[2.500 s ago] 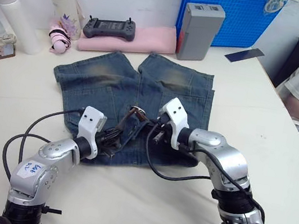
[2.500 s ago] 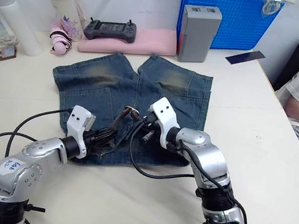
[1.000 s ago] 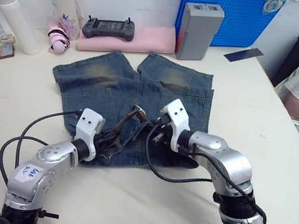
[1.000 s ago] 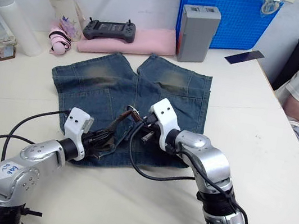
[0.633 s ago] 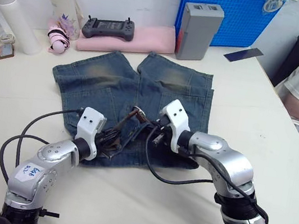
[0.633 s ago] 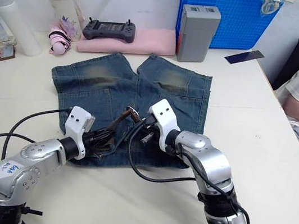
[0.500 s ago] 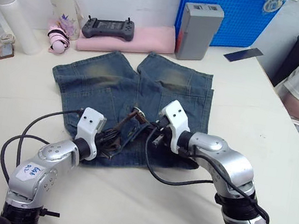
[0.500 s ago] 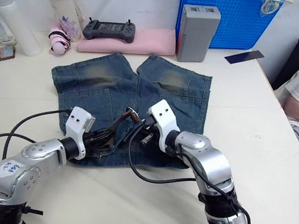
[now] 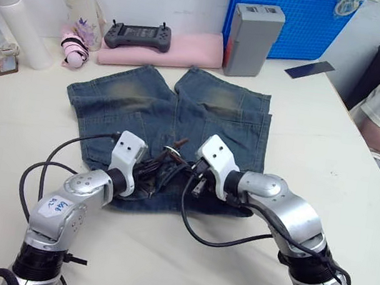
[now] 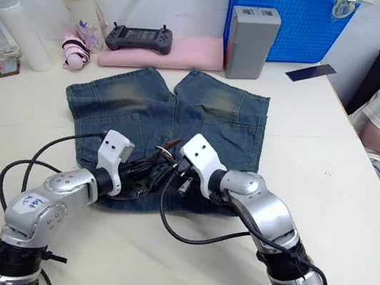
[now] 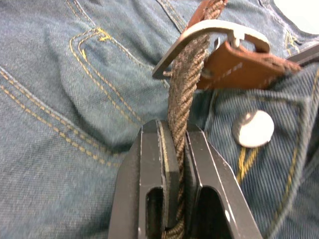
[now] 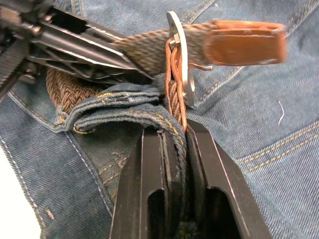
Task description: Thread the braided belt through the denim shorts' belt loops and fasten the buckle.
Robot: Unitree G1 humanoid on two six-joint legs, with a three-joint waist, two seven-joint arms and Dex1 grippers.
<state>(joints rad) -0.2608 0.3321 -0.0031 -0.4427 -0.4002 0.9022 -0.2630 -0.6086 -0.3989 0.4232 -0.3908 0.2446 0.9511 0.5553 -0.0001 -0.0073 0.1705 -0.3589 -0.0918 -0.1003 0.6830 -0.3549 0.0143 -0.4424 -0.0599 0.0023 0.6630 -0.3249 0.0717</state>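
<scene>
white surface (image 9: 318,155) underneath, the denim shorts (image 9: 173,111) flat on it, waistband nearest the robot. looks like the fastening step: the braided belt (image 11: 185,84) already passes through the buckle (image 12: 180,59) by the waistband button. left gripper (image 11: 174,149) jaws are clamped on the braid, right gripper (image 12: 175,144) jaws clamped on belt and waistband together. next, i'd guess, draw the tip through and seat the prong.

I judge this a robotics lab or office: a white worktable (image 9: 334,147) against a scuffed wall, a handheld controller (image 9: 138,34) upper left, a grey battery block (image 9: 255,28), a blue crate (image 9: 296,18) upper right, bottles (image 9: 19,21) far left.
</scene>
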